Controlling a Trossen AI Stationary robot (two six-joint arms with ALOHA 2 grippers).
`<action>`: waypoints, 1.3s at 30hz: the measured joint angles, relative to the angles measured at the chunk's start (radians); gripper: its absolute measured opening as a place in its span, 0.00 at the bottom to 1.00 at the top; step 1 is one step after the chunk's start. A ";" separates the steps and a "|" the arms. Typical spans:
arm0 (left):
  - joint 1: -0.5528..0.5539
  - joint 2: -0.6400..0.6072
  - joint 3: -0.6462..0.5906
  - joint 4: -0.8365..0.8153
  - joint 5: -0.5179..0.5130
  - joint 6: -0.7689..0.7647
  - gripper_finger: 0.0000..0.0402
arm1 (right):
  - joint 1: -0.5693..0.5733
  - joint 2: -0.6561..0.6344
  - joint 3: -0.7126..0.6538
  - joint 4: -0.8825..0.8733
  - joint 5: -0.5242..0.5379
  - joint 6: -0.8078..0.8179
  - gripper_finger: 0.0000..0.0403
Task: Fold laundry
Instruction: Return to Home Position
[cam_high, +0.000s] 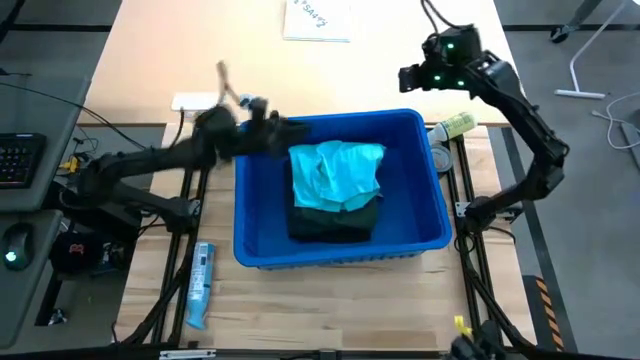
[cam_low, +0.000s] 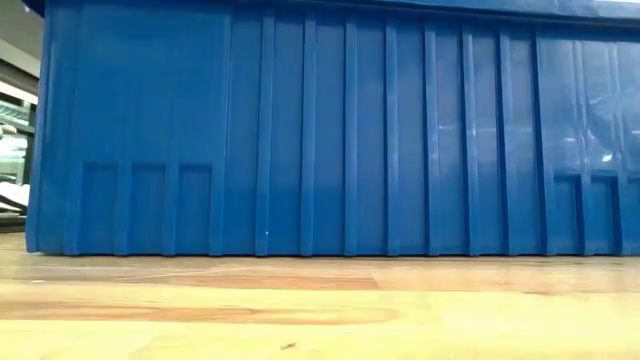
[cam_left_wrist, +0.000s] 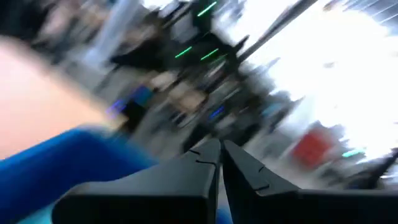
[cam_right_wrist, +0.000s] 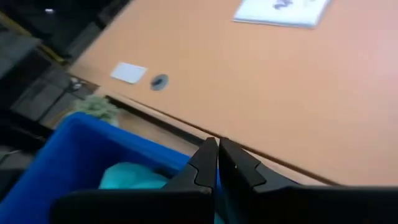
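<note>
Laundry (cam_high: 335, 180) lies stacked in the bin (cam_high: 258, 205) at bench (cam_high: 200, 40) centre, turquoise piece uppermost. Left gripper (cam_left_wrist: 219, 152), fingers pressed together and empty, is at the bin's ten o'clock corner. Right gripper (cam_right_wrist: 217, 149), likewise closed on nothing, hangs at one o'clock. For homing I would lift the left arm clear of the rim before swinging it. The bin wall fills the low view, and the dark layers underneath are mostly hidden.

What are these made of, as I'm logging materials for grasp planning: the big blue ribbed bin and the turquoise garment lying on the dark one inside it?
Blue ribbed bin: looks like rigid moulded plastic, semi-gloss; straight vertical ribs and faint reflections on its wall. Turquoise garment: soft cloth, matte; it creases and drapes. Dark garment beneath: probably cloth too, matte; its weave cannot be told.
</note>
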 joint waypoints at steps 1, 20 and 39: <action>-0.035 -0.019 -0.049 0.111 -0.013 0.002 0.00 | 0.000 -0.009 0.000 0.001 -0.015 -0.008 0.00; -0.135 -0.295 -0.899 0.988 -0.138 -0.083 0.00 | 0.100 -0.166 0.000 0.003 0.029 0.125 0.00; -0.280 -1.018 -0.859 -0.215 -0.258 0.005 0.00 | 0.369 -0.214 0.000 0.067 0.292 0.177 0.00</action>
